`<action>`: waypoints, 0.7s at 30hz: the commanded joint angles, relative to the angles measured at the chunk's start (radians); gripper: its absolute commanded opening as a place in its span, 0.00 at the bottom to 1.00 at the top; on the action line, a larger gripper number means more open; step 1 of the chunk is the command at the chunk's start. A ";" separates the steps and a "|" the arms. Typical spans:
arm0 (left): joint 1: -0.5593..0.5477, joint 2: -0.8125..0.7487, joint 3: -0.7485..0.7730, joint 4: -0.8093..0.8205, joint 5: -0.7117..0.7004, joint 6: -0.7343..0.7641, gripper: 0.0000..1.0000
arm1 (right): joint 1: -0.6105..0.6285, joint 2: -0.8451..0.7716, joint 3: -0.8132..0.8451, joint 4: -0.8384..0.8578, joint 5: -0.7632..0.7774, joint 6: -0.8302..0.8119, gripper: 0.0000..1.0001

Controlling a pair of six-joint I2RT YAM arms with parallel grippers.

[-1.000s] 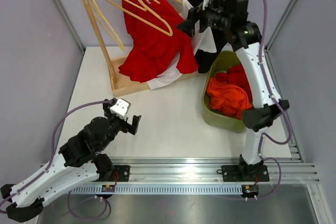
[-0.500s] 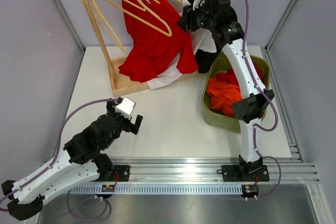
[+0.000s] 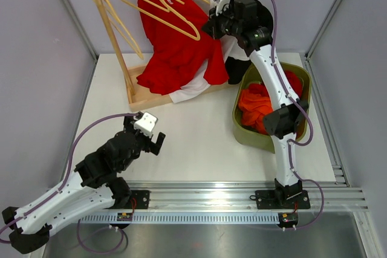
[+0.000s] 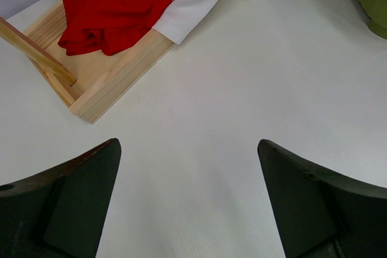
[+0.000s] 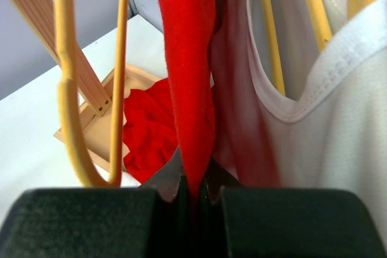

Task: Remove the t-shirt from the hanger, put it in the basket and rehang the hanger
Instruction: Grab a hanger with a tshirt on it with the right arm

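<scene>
From above, the red t-shirt (image 3: pixel 175 46) hangs on the wooden rack (image 3: pixel 109 34) at the far side of the desk (image 3: pixel 199 137). Its hem is slumped onto the rack's base (image 3: pixel 147 96), pale yellow hangers (image 3: pixel 160 7) crowd the rail, and a white garment (image 3: pixel 192 90) and a black garment (image 3: pixel 236 67) press against it. The right arm's fingers (image 3: pixel 213 26) are at the shirt's upper right edge. The left arm's fingers (image 3: pixel 157 143) sit low over the desk, well apart from the rack, and a green bin (image 3: pixel 242 128) of orange clothing (image 3: pixel 263 110) stands under the right arm. Nothing steadies the rack, so a hard sideways pull could tip or drag it, or swing the neighbouring hangers off the rail. The left wrist view shows those fingers spread as wide as they go, holding nothing, with only bare desk between them; from there they cannot brace anything. The right wrist view shows the fingers shut tight on a thin vertical fold of the red fabric, with the white garment touching that fold just beside the pinch. So narrow a bite may slip out under load. I cannot tell whether white cloth is caught too, which would drag the wrong garment. The hanger inside the shirt is hidden, so the neck may snag and bring it along.
</scene>
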 commanded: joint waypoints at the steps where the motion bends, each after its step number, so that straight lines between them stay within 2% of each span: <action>1: 0.007 0.008 0.003 0.028 -0.003 0.013 0.99 | 0.016 -0.019 0.071 0.063 -0.033 -0.013 0.00; 7: 0.012 0.006 0.002 0.030 0.003 0.015 0.99 | 0.015 -0.062 0.100 0.090 -0.032 0.003 0.00; 13: 0.013 0.004 0.003 0.031 0.007 0.013 0.99 | 0.016 -0.084 0.197 0.090 0.013 0.010 0.00; 21: 0.016 0.003 0.005 0.027 0.004 0.007 0.99 | 0.013 -0.119 0.169 0.046 0.021 -0.005 0.00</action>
